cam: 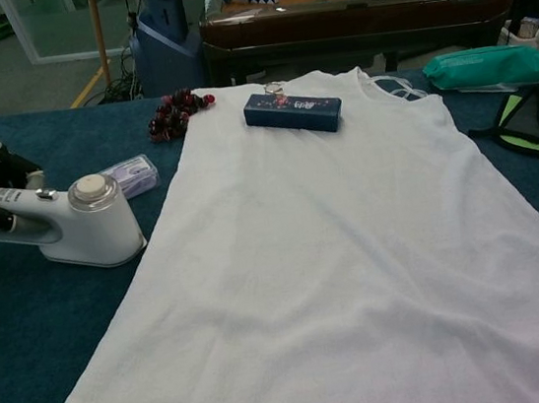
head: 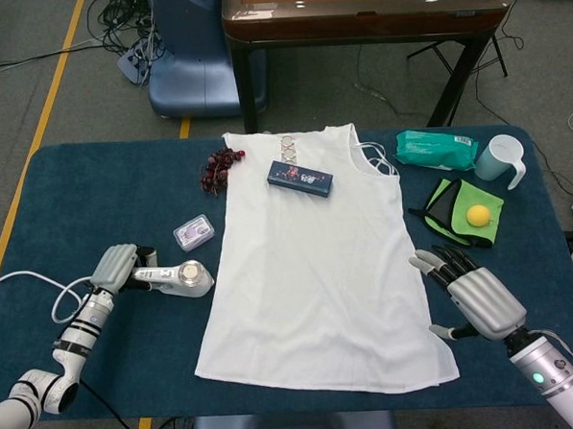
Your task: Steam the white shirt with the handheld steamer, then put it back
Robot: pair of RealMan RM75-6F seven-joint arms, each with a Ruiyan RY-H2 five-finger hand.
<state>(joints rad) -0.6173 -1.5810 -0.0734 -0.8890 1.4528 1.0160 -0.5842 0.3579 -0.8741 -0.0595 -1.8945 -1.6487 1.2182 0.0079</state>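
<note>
- White cloth is the landmark: the white shirt (head: 313,261) lies flat on the blue table (head: 93,196), neckline at the far side, hem toward the robot.
- On the shirt's collar end rests a dark blue box (head: 300,178); off its far left corner lies a bunch of dark red grapes (head: 219,167).
- Right of the shirt, a pale blue pitcher (head: 503,159) stands upright — what it holds cannot be seen. Beside it lie a teal wipes packet (head: 436,149) and a green cloth (head: 459,212) with a yellow ball (head: 477,215) on top.
- Left of the shirt, a small clear case (head: 193,232) lies on the table.
- Also left of the shirt, the handheld steamer (cam: 79,225) sits on the table just off the cloth's edge, its head nearest the shirt, its white cord (head: 35,282) running away leftward.
- The left hand (head: 116,268) is wrapped around the steamer's handle, on the side away from the shirt.
- The right hand (head: 475,296) hovers just off the shirt's right edge, near the hem — fingers spread, holding nothing.
- Bare table lies left of the steamer and along the near edge below the hem.
</note>
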